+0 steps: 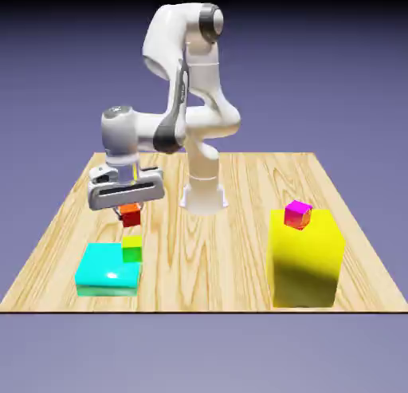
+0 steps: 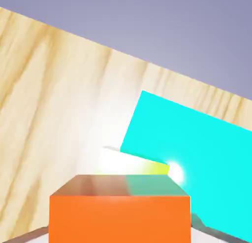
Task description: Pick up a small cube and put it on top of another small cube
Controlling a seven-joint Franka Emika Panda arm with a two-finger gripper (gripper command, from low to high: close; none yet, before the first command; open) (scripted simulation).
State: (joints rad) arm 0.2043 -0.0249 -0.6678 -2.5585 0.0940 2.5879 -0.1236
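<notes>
**Left of centre, red cube carried above green cube — placement still to come**

Left of centre in the exterior view, the red-orange cube [image 1: 131, 216] hangs clear of the table, clamped in the gripper [image 1: 130, 209], whose jaws are closed on it. Pick-up looks done. The green cube [image 1: 132, 249] sits just below, on the upper right corner of the flat cyan block [image 1: 106, 273]; a visible gap separates the two cubes, so no contact yet.

Hand view: red-orange cube fills the bottom middle, hiding most of the fingertips. Green cube's top glares yellow-white just above it, cyan block spreading to the right.

Judged remaining: fine alignment over the green top, descent, release. Target face is small; an off-centre drop could tip the cube off.

Wooden table [image 1: 239, 248], pale grain. Right side: tall yellow block [image 1: 307, 264] with a magenta cube [image 1: 298, 214] on top, well apart from the work. Plain blue-violet backdrop.
</notes>
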